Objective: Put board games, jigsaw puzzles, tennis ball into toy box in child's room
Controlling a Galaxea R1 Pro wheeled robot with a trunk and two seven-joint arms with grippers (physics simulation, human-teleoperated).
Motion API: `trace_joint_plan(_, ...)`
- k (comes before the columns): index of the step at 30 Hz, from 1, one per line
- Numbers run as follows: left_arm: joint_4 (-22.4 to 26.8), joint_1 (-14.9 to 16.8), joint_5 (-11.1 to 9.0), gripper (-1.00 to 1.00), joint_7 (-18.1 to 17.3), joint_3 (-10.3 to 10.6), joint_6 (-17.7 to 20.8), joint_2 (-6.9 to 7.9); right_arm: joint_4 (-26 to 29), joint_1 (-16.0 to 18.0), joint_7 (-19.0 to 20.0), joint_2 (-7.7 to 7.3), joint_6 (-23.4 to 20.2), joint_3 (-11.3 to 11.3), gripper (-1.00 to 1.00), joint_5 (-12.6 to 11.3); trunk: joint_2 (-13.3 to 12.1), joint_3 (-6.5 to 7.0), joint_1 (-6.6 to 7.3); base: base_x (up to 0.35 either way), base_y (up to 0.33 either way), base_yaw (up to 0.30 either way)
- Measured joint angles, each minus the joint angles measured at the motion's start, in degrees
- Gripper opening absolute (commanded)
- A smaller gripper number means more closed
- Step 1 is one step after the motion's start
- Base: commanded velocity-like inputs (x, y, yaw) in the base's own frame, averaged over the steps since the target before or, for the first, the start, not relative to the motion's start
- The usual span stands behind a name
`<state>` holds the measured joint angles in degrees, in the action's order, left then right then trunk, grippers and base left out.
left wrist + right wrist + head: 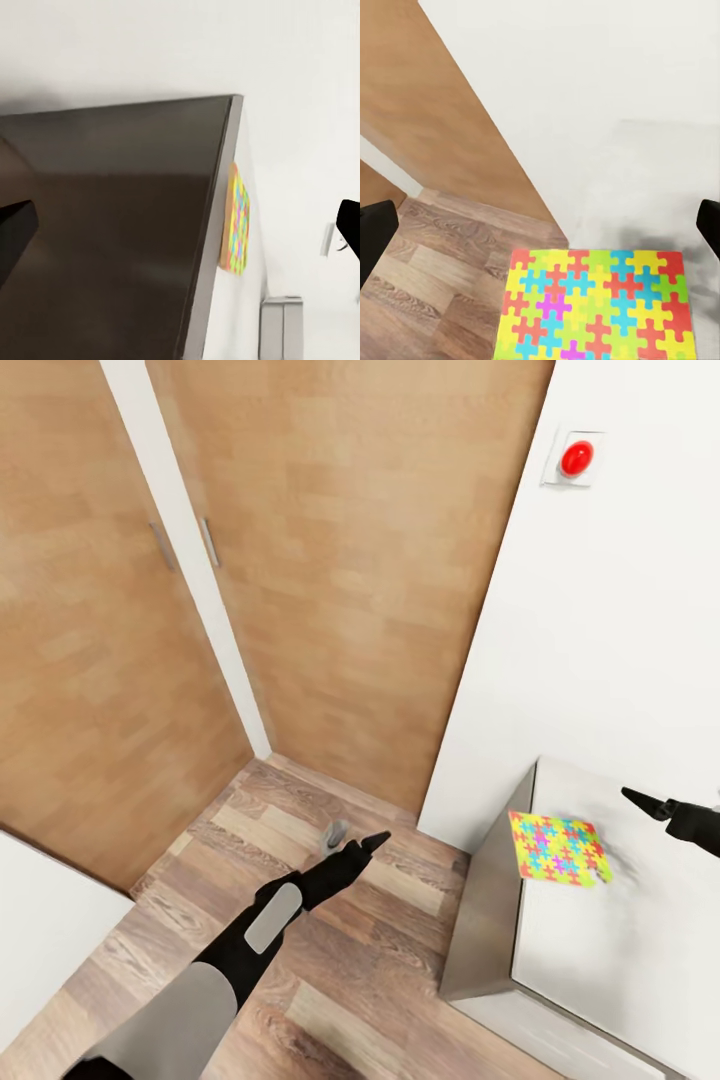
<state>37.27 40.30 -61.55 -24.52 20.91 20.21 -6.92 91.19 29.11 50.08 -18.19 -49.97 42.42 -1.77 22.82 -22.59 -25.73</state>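
While the jigsaw puzzle (558, 848) lies flat at the table (600, 960) corner, right gripper (540, 225) hovers near w/ jaws apart; left gripper (362, 847) over floor, jaws' state unclear.

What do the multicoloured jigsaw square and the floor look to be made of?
The flat multicoloured jigsaw square looks like matte foam or card: thin, with interlocking pieces in flat colours. The brown plank floor looks like wood or laminate, with visible grain and plank seams.

A red round wall button (577, 458) sits high on the white wall (620, 660), right of the wooden doors (340, 560).
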Motion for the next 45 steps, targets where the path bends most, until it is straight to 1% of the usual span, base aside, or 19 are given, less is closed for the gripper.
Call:
trace_joint_plan(13, -0.12, -0.01, 0.15, 1.0, -0.2, 0.09, -0.17, -0.05, 0.62, -0.03, 0.01, 0.01, -0.03, -0.03, 1.0, 0.05, -0.01, 0.0, -0.02, 0.077, 0.031, -0.012)
trace_joint_plan(20, -0.32, 0.09, 0.16, 1.0, -0.21, -0.07, -0.15, -0.02, 0.69, -0.05, 0.02, 0.01, -0.04, -0.03, 1.0, 0.03, -0.01, 0.0, -0.02, 0.013, 0.006, -0.09)
trace_joint_plan(31, -1.79, 0.49, 0.06, 1.0, -0.19, -0.38, -0.08, 0.16, 0.71, -0.08, 0.06, 0.01, -0.06, -0.03, 1.0, 0.0, -0.01, 0.0, -0.02, 0.004, 0.001, -0.207)
trace_joint_plan(45, -2.46, 0.51, -0.02, 1.0, -0.1, -0.51, -0.16, 0.25, 0.72, -0.08, 0.02, -0.04, -0.11, -0.03, 1.0, 0.03, -0.01, 0.0, -0.02, 0.001, 0.0, -0.261)
